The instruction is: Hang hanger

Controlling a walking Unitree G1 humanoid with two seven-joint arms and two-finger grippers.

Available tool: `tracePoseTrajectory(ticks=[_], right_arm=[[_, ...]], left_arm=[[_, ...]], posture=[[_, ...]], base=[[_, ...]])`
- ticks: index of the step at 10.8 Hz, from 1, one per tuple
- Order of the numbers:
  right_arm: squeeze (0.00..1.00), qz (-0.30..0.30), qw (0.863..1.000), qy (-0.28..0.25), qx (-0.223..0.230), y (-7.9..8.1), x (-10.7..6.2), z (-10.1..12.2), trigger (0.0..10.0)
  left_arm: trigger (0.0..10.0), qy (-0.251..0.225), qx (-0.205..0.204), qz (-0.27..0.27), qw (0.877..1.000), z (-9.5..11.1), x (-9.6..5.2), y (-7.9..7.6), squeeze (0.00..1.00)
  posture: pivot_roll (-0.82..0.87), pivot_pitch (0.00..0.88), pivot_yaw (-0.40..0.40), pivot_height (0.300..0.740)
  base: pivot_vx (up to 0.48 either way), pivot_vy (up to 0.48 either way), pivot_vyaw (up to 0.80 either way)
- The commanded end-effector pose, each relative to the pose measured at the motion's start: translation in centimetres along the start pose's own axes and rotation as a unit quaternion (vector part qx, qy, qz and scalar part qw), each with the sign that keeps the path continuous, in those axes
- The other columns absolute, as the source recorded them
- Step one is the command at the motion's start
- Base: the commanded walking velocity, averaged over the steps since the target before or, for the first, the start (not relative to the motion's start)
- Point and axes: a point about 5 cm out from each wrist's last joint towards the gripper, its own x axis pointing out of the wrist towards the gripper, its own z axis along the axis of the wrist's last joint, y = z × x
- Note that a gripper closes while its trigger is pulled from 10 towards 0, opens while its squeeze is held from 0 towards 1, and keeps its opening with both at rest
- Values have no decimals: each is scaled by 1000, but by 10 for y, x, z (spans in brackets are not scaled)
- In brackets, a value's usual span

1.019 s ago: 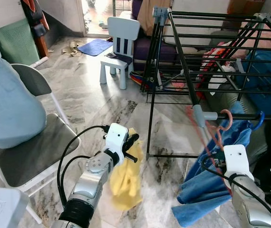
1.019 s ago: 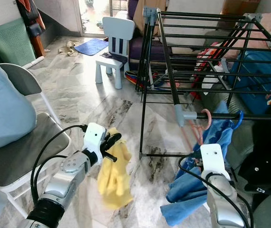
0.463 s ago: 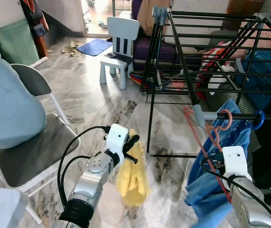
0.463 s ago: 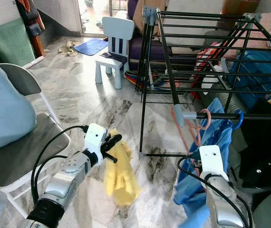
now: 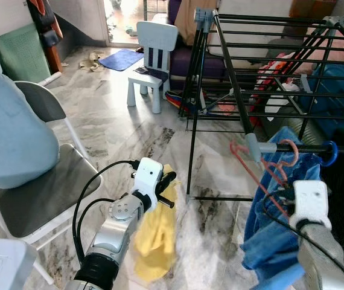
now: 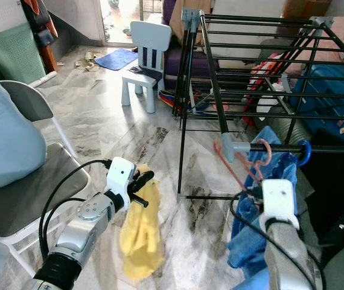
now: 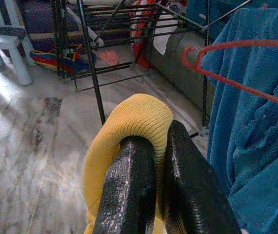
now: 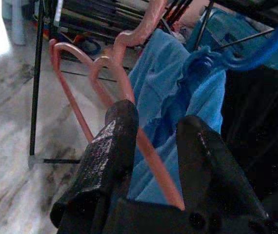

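While my right gripper is open around the pink hanger at the rack's rail, my left gripper is clamping the yellow cloth aside.

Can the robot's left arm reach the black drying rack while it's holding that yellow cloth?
Probably yes. The left gripper hangs beside the drying rack, with bare floor between them, but its fingers are shut on the yellow cloth.
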Motion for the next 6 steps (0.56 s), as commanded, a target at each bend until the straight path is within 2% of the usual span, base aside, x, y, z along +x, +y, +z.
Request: tracePoseTrajectory(ticks=[1, 2, 3, 6], right_arm=[[0, 1, 1000, 8, -5, 1, -4, -6, 10000], [0, -2, 1000, 8, -5, 0, -5, -6, 10000], [1000, 2, 1000, 4, 8, -1, -5, -5, 10000], [1000, 3, 1000, -2, -8, -3, -4, -1, 10000]], left_arm=[[10000, -20, 14, -8, 1000, 12, 3, -2, 0], [10000, -19, 14, -9, 1000, 13, 4, -3, 0], [10000, -18, 16, -10, 1000, 12, 4, -3, 0], [10000, -12, 20, -11, 1000, 12, 5, -3, 0]], posture=[[-20, 0, -41, 740], [-21, 0, -38, 740], [-21, 0, -37, 740], [-19, 0, -36, 740]], base=[[0, 0, 0], [0, 0, 0], [0, 0, 0], [0, 0, 0]])
